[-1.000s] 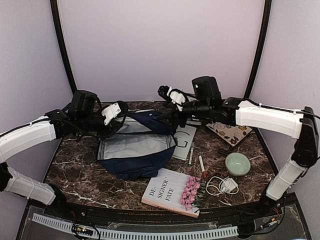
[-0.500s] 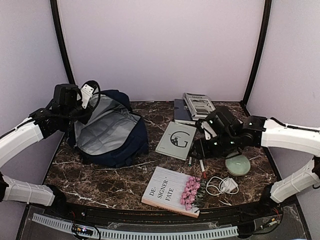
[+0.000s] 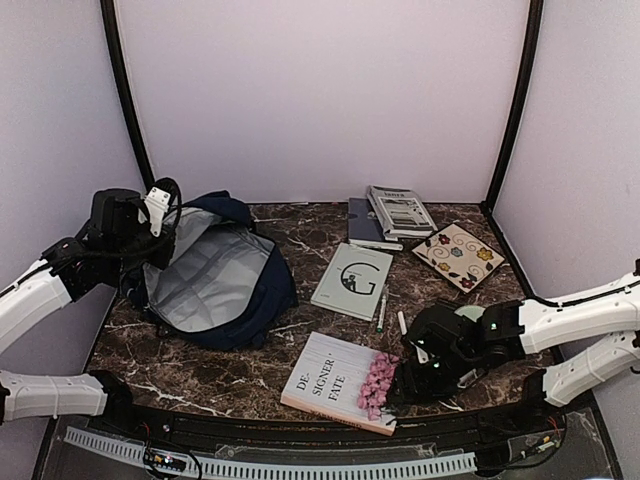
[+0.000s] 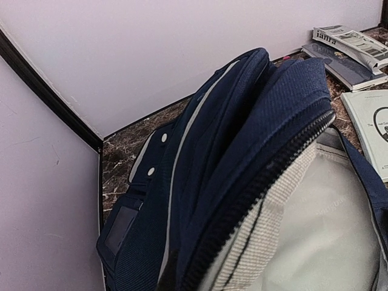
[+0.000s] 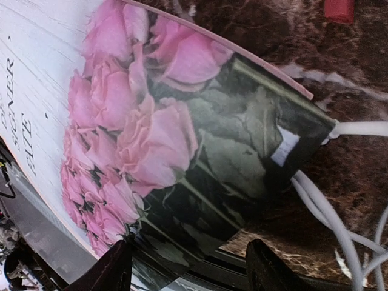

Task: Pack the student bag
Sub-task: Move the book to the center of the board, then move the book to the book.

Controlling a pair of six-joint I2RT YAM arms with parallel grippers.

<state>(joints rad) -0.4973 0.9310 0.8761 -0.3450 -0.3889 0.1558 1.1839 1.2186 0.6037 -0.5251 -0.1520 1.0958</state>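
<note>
Right gripper (image 5: 191, 274): wide, swung down to the book (image 3: 330, 385) at 6 o'clock.
Left gripper (image 3: 158, 203): clamped on the bag (image 3: 215, 272) rim, pulled toward 9 o'clock.
Meaning: book likely goes in next.

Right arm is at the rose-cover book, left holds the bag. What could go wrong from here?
The right gripper straddles only a corner of the book; lying flat, it may slip out. The white cable lies against that corner and could get dragged along. The left gripper holds the student bag by its rim alone; the opening might sag.

overhead; wrist close-ups: bag (image 4: 242, 121), book (image 5: 139, 139)
</note>
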